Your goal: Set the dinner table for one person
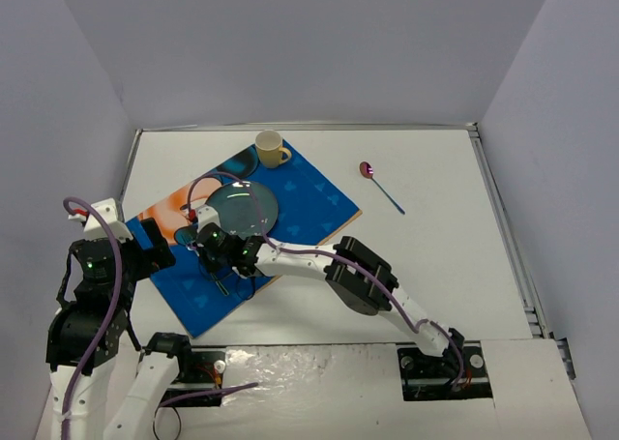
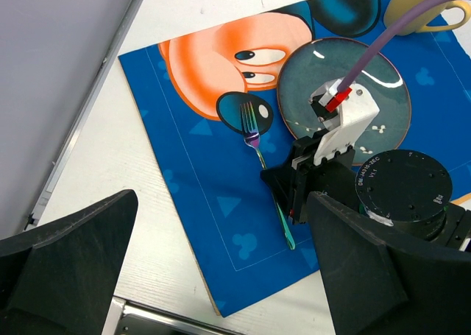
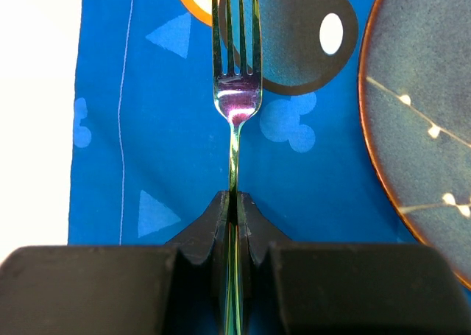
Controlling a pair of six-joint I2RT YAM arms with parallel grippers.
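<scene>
right hand (image 3: 232,202) pinching the fork (image 3: 235,99) handle tight, fork lying on the blue placemat (image 1: 319,193) just left of the plate (image 1: 242,208), left hand (image 1: 155,245) spread wide, holding nothing, at the mat's left, white worktop (image 1: 435,256) under everything

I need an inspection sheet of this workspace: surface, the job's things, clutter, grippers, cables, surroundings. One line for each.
Surface: white dinner table, metal rim; blue cartoon placemat lying skewed on it.
Job's things: plate on the placemat; fork left of it; yellow mug at the placemat's far edge; spoon on the bare table to the right.
Clutter: nothing seen.
Grippers: right gripper shut on the fork's handle; left gripper open, holding nothing.
Cables: purple cable on each arm; the right one arches over the plate.
Surroundings: plain walls on three sides.
</scene>
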